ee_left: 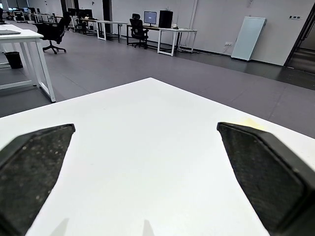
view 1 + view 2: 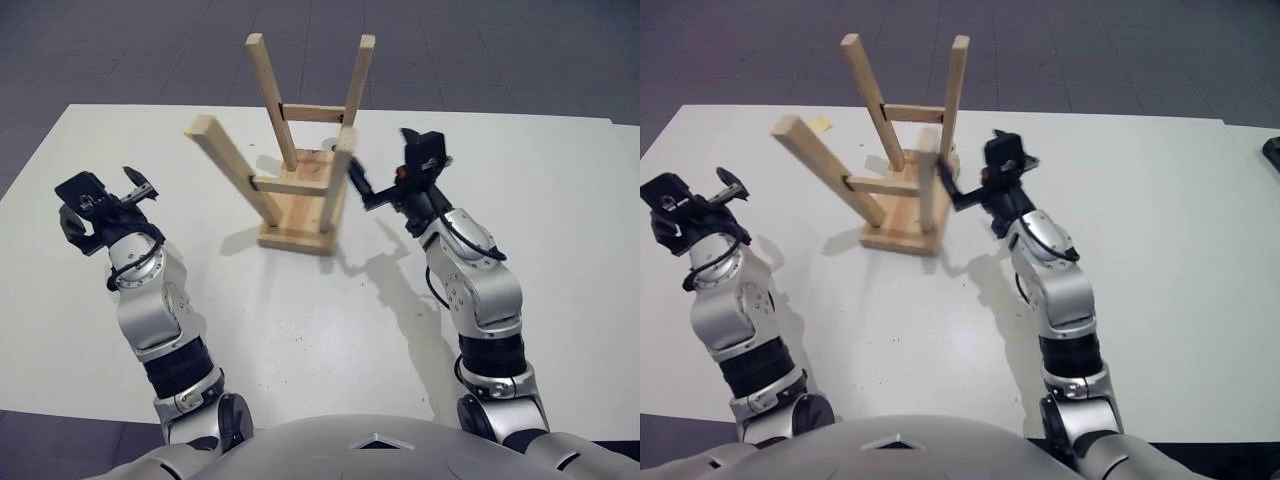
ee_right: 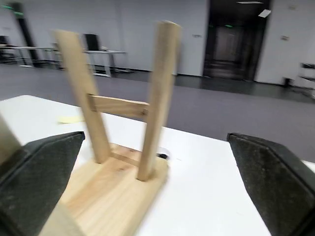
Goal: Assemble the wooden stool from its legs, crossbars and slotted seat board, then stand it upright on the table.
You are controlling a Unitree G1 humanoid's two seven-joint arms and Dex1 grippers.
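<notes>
Pale unfinished wooden stool sits upside down near mid-table on the flat white table. Its rectangular seat board lies flat on the surface with visible grain, and four square-section legs splay upward. Far leg pair joined by a thin flat crossbar, near pair by another. Right gripper is just beside the near right leg, dark textured pads spread wide, released; can't tell if it's touching. Left gripper is well left of the stool over bare tabletop, also spread, gripping nothing.
</notes>
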